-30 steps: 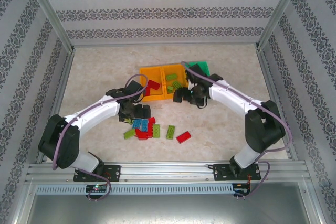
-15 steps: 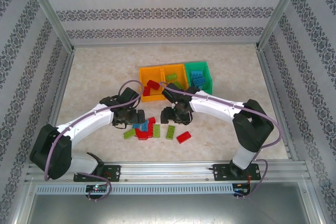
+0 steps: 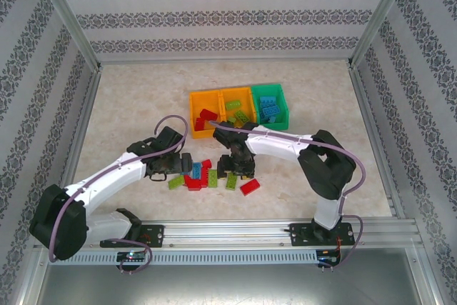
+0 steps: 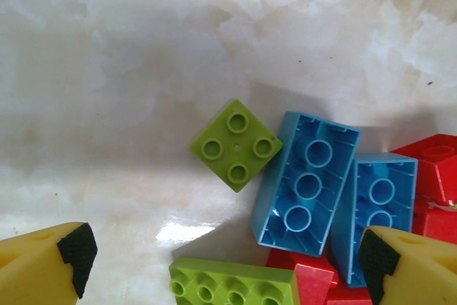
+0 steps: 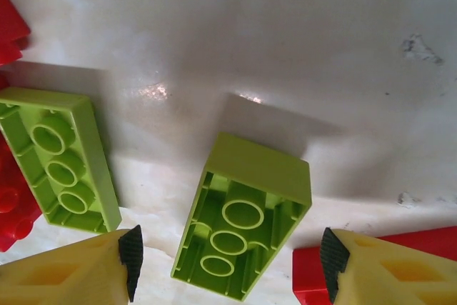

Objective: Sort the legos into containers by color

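From above, the pile of legos [image 3: 207,175] lies on the surface [image 3: 128,105], nearer the arms than the two orange bins [image 3: 192,113] and the green bin [image 3: 268,88] (all three hold bricks), with the left pincer [image 3: 187,163] at the pile's left edge and the right pincer [image 3: 234,169] over its right part. The left wrist camera adds detail: that pincer is spread wide above a square light-green brick [image 4: 237,145] touching one of two upturned blue bricks [image 4: 307,183]. The right wrist camera shows its pincer's pads [image 5: 131,258] apart, straddling an upturned light-green brick [image 5: 243,216] without touching it.
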Controlling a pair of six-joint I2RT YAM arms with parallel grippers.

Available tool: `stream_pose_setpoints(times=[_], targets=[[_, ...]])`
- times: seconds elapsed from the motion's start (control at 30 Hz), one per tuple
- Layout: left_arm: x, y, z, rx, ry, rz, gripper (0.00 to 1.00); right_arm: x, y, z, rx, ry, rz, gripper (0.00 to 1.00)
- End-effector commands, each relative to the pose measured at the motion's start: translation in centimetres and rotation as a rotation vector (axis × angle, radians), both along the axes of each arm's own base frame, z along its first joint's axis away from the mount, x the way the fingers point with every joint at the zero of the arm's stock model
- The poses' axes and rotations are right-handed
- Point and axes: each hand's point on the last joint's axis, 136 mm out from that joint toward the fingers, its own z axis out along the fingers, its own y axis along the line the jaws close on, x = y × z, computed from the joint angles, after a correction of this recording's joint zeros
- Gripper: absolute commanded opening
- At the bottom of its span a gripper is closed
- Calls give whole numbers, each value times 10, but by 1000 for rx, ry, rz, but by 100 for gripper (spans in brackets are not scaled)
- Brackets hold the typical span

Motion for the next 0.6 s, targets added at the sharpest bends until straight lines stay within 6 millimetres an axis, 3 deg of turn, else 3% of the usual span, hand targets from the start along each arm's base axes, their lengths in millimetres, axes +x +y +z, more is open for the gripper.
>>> stream_pose_setpoints(times=[0.0,0.37,0.57], targets=[[3,1,5,5,-50,0,96,-6,6,0,-9,42,0,68],[4,5,8,17,-79,-6,97,-5,6,-16,-66,87,33,62],[3,8,12,25,-90,-2,98,0,4,-19,-65,86,35,45]])
